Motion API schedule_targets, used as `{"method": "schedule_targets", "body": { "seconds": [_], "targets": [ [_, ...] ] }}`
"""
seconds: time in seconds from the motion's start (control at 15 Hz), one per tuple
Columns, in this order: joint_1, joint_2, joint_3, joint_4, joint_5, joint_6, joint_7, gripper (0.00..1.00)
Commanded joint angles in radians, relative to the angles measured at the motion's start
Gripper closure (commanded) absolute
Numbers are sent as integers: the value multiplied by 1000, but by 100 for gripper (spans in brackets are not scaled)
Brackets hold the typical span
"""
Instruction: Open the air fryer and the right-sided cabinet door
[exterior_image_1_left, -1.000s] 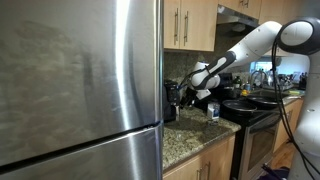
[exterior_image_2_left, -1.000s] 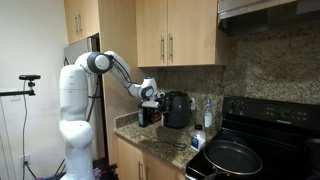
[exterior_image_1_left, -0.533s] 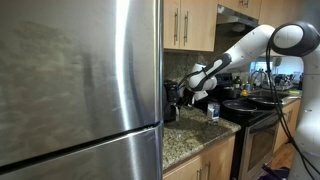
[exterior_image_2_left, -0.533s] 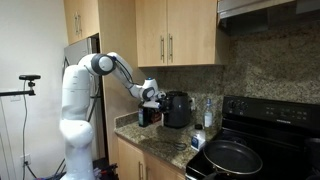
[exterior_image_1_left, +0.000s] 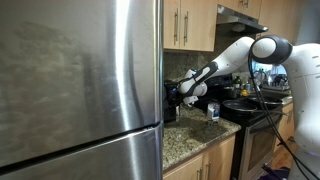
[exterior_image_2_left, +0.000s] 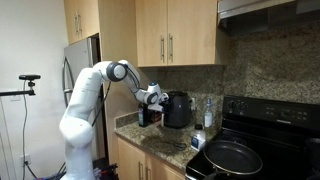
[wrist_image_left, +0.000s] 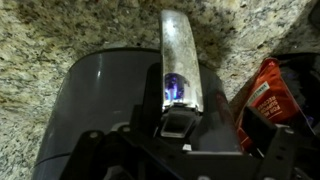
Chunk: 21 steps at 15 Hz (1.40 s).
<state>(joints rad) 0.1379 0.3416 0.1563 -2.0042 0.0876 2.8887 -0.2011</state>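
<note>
Blk air fryer (exterior_image_2_left: 178, 110) on ctr (exterior_image_2_left: 163, 142); right-sided cabinet door (exterior_image_2_left: 195, 32) shut.

Surface: a speckled granite countertop (exterior_image_2_left: 160, 150) carries everything; I see it in both exterior views (exterior_image_1_left: 195, 135) and close under my wrist camera (wrist_image_left: 60, 35).
Appliance: the air fryer (exterior_image_2_left: 178, 110) stands upright on the stone near the back wall; from my wrist, its dark rounded body (wrist_image_left: 100, 110) sits on the granite.
Beside it: a red packet (wrist_image_left: 262, 90) lies just next to the air fryer.
Further along: a small jar (exterior_image_1_left: 213, 112) with a black top stands on the stone.
</note>
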Motion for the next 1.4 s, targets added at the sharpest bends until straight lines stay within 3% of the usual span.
{"method": "schedule_targets", "body": {
  "seconds": [0.0,0.07,0.27,0.6,0.67,0.73,1.07,1.33],
  "targets": [
    [-28,13,31,4,-3,13,6,25],
    [-22,17,25,5,-12,18,16,26],
    [-15,7,9,-9,-27,20,40,51],
    [56,-6,-129,-22,-198,-2,202,90],
    [60,-14,-126,-23,-206,-39,230,98],
    [79,-30,-137,-24,-230,-101,274,94],
    [72,-84,-88,-19,-225,-324,282,94],
    [51,-39,-83,-3,-210,-345,273,94]
  ]
}}
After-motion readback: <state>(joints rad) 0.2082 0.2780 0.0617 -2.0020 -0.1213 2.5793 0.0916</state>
